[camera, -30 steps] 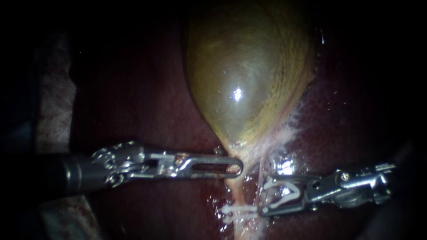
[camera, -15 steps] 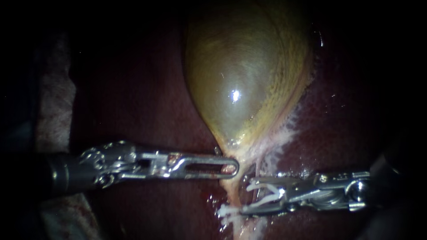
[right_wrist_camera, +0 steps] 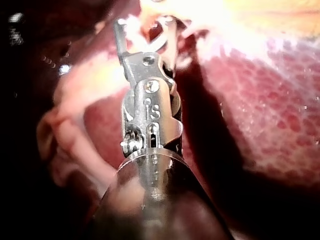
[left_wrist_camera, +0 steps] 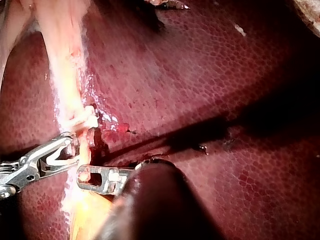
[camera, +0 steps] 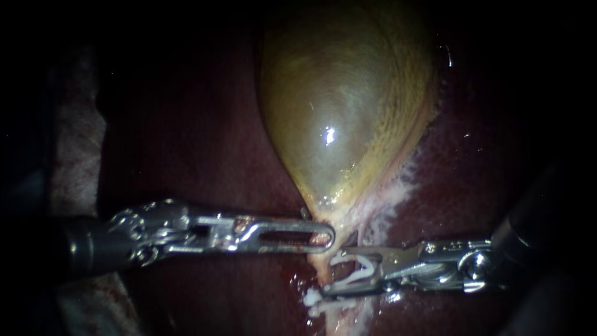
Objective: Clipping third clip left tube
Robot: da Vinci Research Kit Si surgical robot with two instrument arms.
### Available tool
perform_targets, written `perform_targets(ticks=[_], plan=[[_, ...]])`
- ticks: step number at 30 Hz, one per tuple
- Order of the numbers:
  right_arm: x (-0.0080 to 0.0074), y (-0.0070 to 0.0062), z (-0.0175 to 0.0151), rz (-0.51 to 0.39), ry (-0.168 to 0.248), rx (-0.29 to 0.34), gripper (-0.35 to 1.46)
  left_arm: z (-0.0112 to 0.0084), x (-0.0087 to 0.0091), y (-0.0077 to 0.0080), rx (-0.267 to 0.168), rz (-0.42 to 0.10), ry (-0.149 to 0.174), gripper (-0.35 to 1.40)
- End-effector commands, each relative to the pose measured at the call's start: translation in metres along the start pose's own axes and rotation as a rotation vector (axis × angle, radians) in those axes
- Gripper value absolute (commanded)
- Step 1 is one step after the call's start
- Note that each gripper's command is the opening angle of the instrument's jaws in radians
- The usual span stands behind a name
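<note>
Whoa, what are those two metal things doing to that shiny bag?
My left instrument grips the gallbladder at its narrow end. My right instrument holds a white clip, not yet closed, in its jaws at the tube just below. A second clip already sits on the tube, further from the gallbladder.

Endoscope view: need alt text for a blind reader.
The right tool, holding an open white clip, reaches the pale tube below the gallbladder, just above a second clip already on it. The left tool grips the gallbladder's neck over dark red liver.
</note>
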Motion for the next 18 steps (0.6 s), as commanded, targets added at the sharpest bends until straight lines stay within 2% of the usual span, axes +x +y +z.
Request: perform_targets(ticks=[1, 8, 18], plan=[[-0.0001, 0.0001, 0.0001, -0.002, -0.003, -0.001, 0.59, 0.0000, 0.0000, 0.0001, 0.000, 0.000, 0.000, -0.35], [-0.0005, 0.0007, 0.0007, 0.007, -0.009, 0.006, 0.59, -0.0001, 0.0000, 0.0003, 0.000, -0.001, 0.000, -0.35], [0.0002, 0.0001, 0.0020, 0.023, -0.007, 0.011, 0.58, 0.0001, 0.0000, 0.0003, 0.001, -0.002, 0.000, -0.35]])
